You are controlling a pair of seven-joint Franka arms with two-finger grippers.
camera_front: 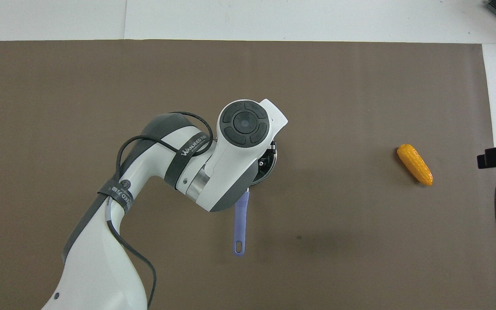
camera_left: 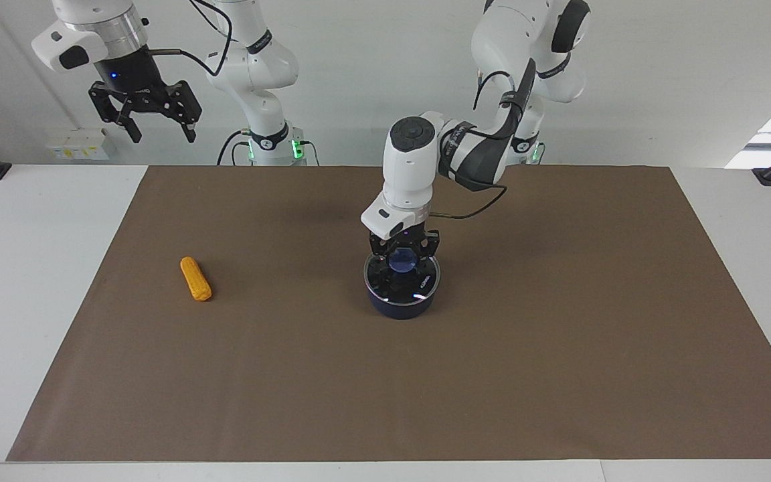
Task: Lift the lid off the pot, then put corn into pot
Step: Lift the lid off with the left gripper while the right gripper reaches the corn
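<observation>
Glossy glass lid [camera_left: 402, 280], bumpy corn [camera_left: 195, 279], matt brown table cover [camera_left: 559, 348], perhaps paper
</observation>
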